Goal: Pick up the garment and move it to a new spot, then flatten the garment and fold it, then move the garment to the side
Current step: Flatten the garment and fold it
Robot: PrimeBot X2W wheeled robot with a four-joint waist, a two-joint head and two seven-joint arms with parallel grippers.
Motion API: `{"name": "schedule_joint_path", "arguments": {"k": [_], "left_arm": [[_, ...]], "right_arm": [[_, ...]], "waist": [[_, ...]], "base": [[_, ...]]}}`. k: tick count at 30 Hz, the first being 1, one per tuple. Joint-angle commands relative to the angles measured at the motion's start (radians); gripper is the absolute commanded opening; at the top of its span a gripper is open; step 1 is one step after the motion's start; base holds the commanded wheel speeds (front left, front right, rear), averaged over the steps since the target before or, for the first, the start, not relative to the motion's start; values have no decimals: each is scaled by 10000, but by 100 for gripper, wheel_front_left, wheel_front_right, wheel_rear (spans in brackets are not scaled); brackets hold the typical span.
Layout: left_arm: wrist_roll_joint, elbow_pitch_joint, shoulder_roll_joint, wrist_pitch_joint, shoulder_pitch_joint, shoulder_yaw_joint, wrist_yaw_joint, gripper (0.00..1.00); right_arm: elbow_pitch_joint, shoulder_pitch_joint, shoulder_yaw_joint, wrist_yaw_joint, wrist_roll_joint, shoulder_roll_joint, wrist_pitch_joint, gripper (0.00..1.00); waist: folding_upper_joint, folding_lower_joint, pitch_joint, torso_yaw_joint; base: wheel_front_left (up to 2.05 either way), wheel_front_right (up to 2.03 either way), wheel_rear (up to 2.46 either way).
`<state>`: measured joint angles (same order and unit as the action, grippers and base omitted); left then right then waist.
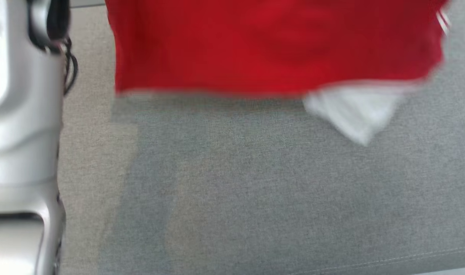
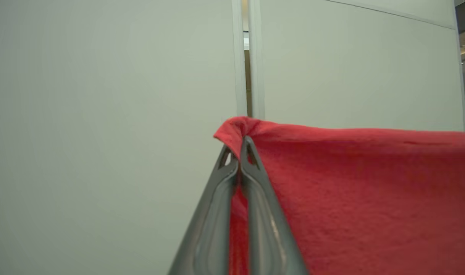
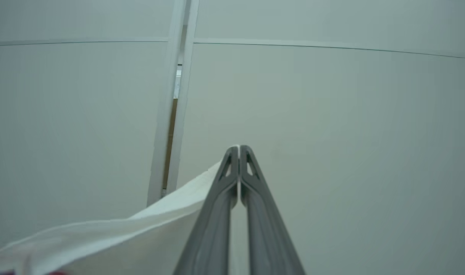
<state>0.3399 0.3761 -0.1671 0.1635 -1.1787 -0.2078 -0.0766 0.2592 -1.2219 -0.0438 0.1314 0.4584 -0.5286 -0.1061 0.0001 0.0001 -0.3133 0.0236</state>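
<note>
aloft, garment (image 1: 270, 46) pinched, both jaws

Bright red garment (image 1: 270, 46), with a white section (image 1: 354, 110) at its lower right and thin white stripes (image 1: 442, 21) on its right edge. Below the garment, a flecked grey fabric surface (image 1: 255, 191); to its left, a glossy silver forearm (image 1: 22, 133).

The red garment (image 1: 270, 46) is blurred and cut off by the head view's top edge; its white part (image 1: 354, 110) is smeared too. The pale forearm (image 1: 22, 133) runs off the left edge.
</note>
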Motion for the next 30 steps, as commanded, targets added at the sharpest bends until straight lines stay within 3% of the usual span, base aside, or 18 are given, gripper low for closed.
{"name": "schedule_joint_path", "arguments": {"k": [1, 7, 12, 18, 24, 30], "left_arm": [[-41, 684, 1, 293, -510, 141, 121, 0], [-162, 3830, 132, 903, -1493, 428, 541, 0], [-105, 5954, 294, 1008, -867, 656, 800, 0], [-107, 6798, 565, 1018, 219, 1004, 1049, 0], [-149, 6336, 891, 1007, 1414, 1222, 631, 0], [-543, 4580, 1113, 1006, 3553, 1439, 315, 0]], "right_arm": [[477, -585, -244, -14, -96, 180, -219, 0], [3105, -1879, -1465, -14, 73, 1406, -891, 0], [5041, -1441, -2229, -14, 464, 2438, -1364, 0], [6602, -408, -3297, -14, 1058, 3248, -1580, 0], [6132, 1141, -3547, -14, 1555, 2972, -1595, 0], [4040, 3903, -2847, -14, 1522, 2580, -1598, 0]], "waist": [[-1, -1, -129, 183], [-1, -1, -316, 559], [-1, -1, -575, 854], [-1, -1, -1270, 998], [-1, -1, -1487, 665], [-1, -1, -1075, 442]], "base": [[0, 0, 0], [0, 0, 0], [0, 0, 0], [0, 0, 0], [0, 0, 0], [0, 0, 0]]}}
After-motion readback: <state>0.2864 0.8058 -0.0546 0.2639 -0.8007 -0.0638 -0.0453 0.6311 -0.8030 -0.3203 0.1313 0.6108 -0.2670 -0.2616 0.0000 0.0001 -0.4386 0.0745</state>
